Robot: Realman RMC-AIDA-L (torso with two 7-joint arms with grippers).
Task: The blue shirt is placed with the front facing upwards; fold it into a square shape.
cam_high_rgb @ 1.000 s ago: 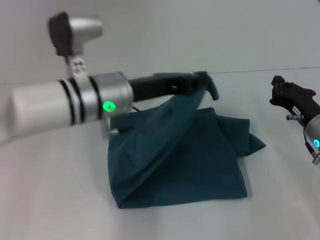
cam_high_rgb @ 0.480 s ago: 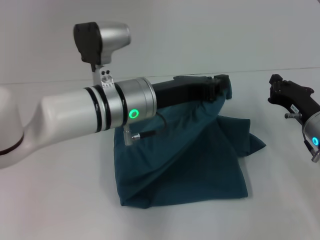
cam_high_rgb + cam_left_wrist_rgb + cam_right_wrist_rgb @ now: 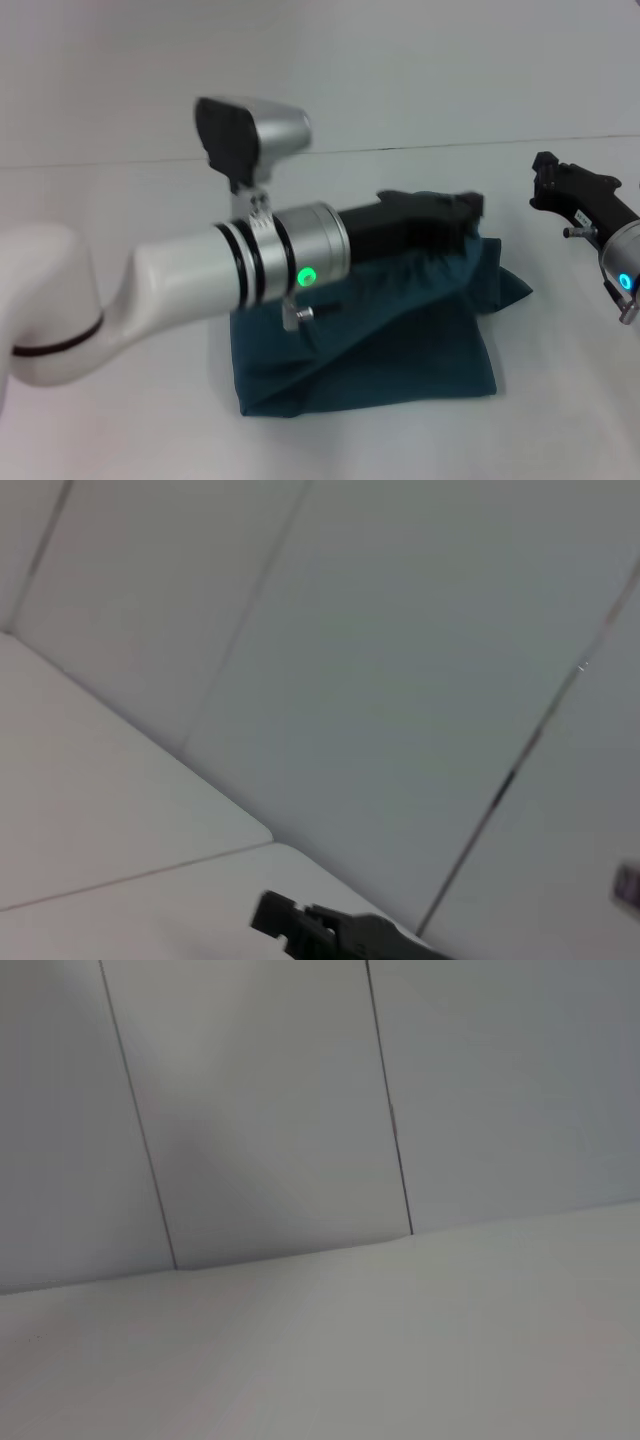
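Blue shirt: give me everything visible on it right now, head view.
The blue shirt is dark teal, soft cloth, already folded into a rough rectangle lying on the white table. No print, neckline or label shows. Its far edge is gathered and lifted off the table by the left gripper, with creases fanning down from it; a loose corner pokes out on the robot's right. The right gripper hangs apart from it, touching nothing.

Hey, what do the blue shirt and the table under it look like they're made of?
The blue shirt looks like soft matte woven or knit fabric, likely cotton: it drapes and wrinkles where the left gripper lifts its edge. The table appears smooth, hard and white with a dull sheen, perhaps laminate; I can't be sure.
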